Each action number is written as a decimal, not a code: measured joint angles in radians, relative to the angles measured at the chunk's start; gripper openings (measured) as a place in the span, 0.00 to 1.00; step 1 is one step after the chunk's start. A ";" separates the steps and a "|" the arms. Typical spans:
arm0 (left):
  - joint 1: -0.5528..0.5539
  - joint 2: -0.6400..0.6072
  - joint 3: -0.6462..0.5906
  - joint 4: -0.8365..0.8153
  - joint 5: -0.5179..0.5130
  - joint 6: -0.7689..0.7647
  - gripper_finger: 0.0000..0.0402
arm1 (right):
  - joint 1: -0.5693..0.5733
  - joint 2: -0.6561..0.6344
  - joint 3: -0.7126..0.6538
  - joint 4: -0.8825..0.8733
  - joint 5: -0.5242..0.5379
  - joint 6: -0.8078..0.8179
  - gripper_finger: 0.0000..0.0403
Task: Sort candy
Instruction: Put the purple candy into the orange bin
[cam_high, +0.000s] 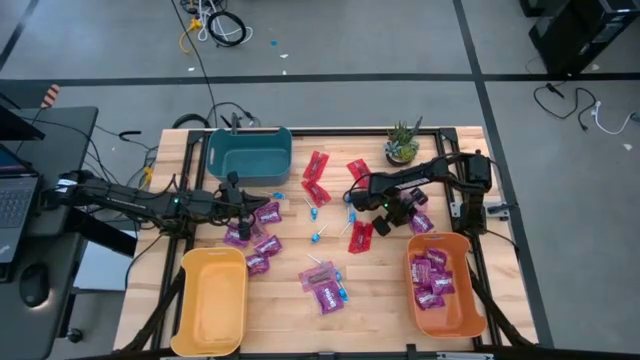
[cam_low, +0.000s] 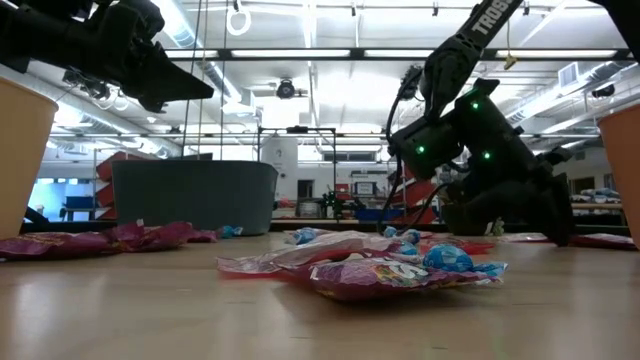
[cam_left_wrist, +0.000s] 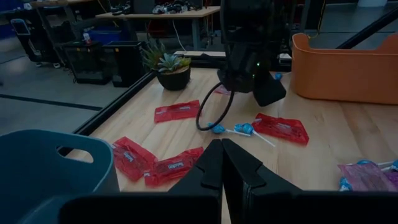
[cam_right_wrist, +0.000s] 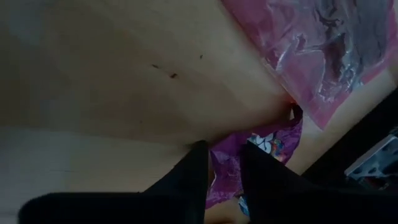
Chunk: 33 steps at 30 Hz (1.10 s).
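Tabletop: purple packets (cam_high: 431, 280) in orange bin (cam_high: 474, 322).

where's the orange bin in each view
High view: orange bin at the lower right, purple packets inside.
Low view: only a sliver at the right edge.
Left wrist view: upper right, behind the other arm.
Right wrist view: not in it.
Shared landmark: potted plant.
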 joint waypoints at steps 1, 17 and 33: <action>0.000 0.000 0.000 0.000 0.000 0.000 0.01 | -0.003 0.000 0.000 0.002 -0.005 -0.008 0.17; 0.000 0.000 0.000 0.000 0.000 0.000 0.01 | -0.001 0.003 0.024 0.033 -0.067 -0.121 0.00; 0.000 0.000 0.000 0.000 0.000 -0.003 0.01 | 0.089 0.003 0.217 0.123 -0.033 -0.209 0.00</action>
